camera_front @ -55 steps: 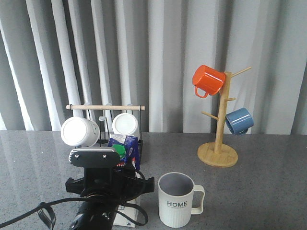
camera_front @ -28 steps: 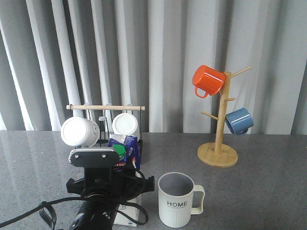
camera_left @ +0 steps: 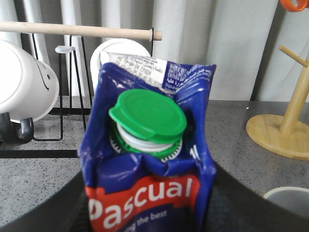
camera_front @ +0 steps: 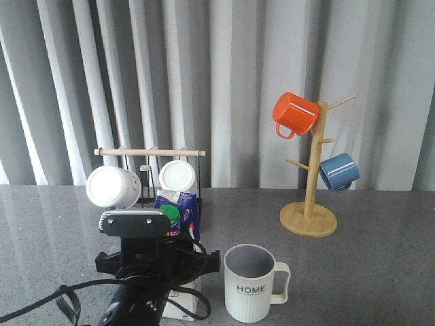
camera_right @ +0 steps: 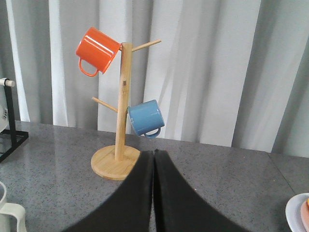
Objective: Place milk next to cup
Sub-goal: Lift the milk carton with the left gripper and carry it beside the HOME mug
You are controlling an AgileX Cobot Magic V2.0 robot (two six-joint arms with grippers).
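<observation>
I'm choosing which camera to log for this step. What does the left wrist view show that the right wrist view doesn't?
Only the left wrist view shows the milk close up, its green cap, and the white mugs on the rack. Only the right wrist view shows the blue mug, a plate edge, and the right hand with fingers closed together. Both share the wooden mug tree, the orange mug, and the grey table.

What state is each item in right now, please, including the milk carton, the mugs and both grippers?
Blue-and-white gable-top milk carton: upright, green round cap closed, held left of the cup.
Pale ribbed "HOME" cup: upright on the table, apparently empty.
Orange mug: hanging on the wooden mug tree.
Blue mug: hanging lower on that tree.
Two plain white mugs: lying sideways on the black rack.
Left gripper: shut on the carton.
Right gripper: shut, empty.
</observation>
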